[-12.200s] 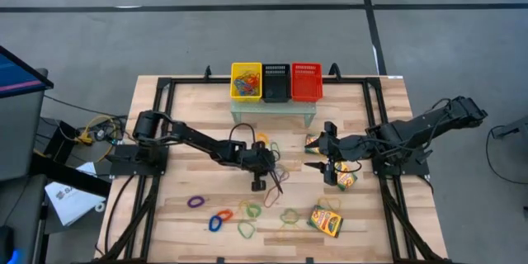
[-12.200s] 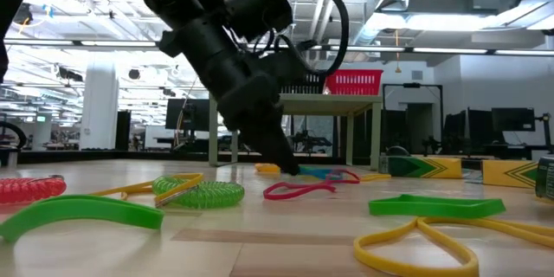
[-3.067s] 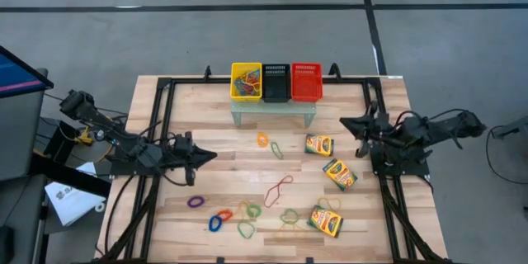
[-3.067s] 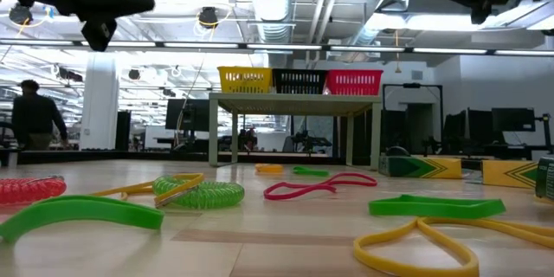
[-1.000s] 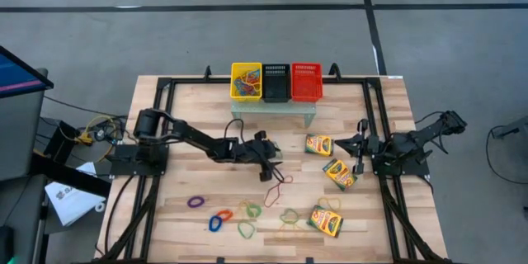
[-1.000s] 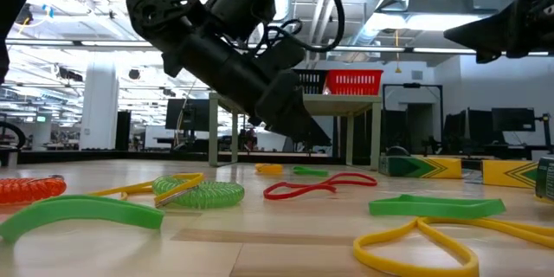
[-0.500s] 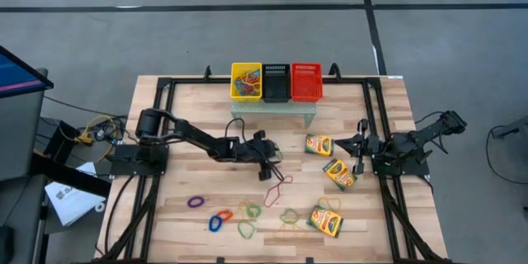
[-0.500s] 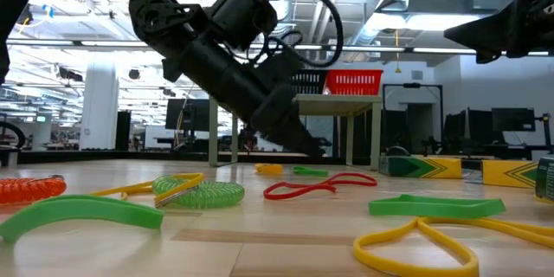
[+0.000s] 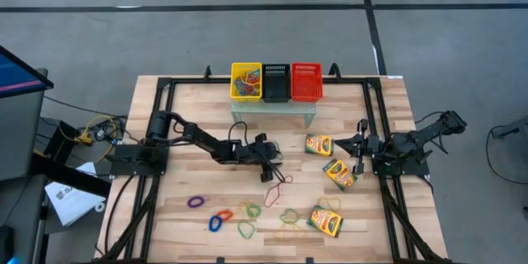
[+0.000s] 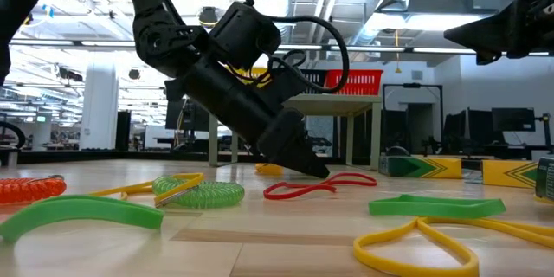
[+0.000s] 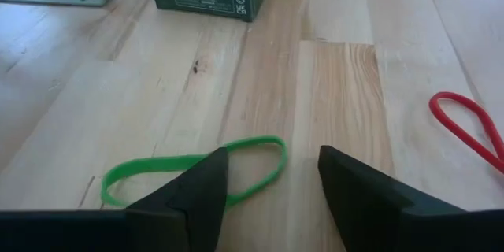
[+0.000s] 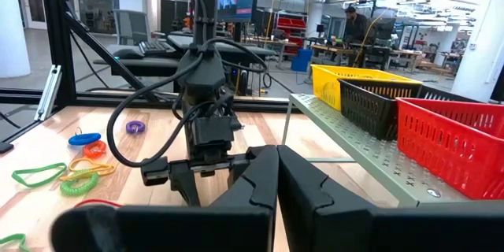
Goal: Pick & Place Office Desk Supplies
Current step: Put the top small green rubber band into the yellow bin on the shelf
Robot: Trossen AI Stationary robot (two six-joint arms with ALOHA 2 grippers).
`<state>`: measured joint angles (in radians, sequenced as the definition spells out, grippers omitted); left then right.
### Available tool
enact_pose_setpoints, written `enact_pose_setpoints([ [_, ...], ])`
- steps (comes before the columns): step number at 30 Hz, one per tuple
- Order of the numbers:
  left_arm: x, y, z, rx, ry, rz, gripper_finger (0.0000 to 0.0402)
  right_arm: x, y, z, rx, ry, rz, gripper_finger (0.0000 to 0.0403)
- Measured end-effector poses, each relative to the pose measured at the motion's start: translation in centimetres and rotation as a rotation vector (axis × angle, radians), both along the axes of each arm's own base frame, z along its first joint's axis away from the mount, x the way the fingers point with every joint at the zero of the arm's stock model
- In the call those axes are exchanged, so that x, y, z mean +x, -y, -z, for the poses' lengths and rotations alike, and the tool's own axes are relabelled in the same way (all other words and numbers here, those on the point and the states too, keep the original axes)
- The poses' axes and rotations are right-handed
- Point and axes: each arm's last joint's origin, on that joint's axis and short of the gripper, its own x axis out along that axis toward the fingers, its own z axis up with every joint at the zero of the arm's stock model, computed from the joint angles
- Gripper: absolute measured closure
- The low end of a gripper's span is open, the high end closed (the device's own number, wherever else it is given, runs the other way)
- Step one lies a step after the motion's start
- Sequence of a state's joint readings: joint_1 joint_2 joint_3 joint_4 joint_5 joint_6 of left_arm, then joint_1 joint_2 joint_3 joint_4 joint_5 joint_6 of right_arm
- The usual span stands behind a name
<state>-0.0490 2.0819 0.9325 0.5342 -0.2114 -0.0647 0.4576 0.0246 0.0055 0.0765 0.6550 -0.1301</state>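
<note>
Mid-table on pale wood planks, left gripper [image 11: 272, 181] spread and low over the green rubber band [image 11: 193, 169] — loop lying crosswise beneath its fingers — right gripper [image 9: 356, 143] clamped shut, idle, farther off.

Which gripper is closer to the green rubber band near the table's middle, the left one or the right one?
The left gripper: its open fingers straddle the green rubber band. The right gripper waits farther right, beyond the crayon boxes.

Green band, red band, pale wood

Green rubber band [image 11: 197, 175] on the light wooden bench [image 11: 339, 110]; red rubber band [image 11: 471, 128] alongside; baskets yellow [image 9: 246, 81], black [image 9: 275, 81], red [image 9: 306, 81].
</note>
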Motion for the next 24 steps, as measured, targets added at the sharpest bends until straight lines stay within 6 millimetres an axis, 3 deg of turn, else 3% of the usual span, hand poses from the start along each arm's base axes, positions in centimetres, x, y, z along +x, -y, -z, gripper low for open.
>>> enact_pose_setpoints([
  [11, -0.2, -0.3, 0.3, -0.029, -0.022, -0.032, 0.0387, 0.0, 0.0, 0.0, 0.0, 0.0, 0.0, 0.0399],
  [19, 0.0, 0.0, 0.1, -0.041, 0.031, -0.039, 0.04, 0.0, 0.0, 0.0, 0.037, 0.007, -0.002, 0.0399],
  [24, 0.0, 0.5, -1.8, -0.056, 0.075, -0.029, 0.0401, 0.0, 0.0, 0.0, 0.051, 0.01, -0.002, 0.0399],
])
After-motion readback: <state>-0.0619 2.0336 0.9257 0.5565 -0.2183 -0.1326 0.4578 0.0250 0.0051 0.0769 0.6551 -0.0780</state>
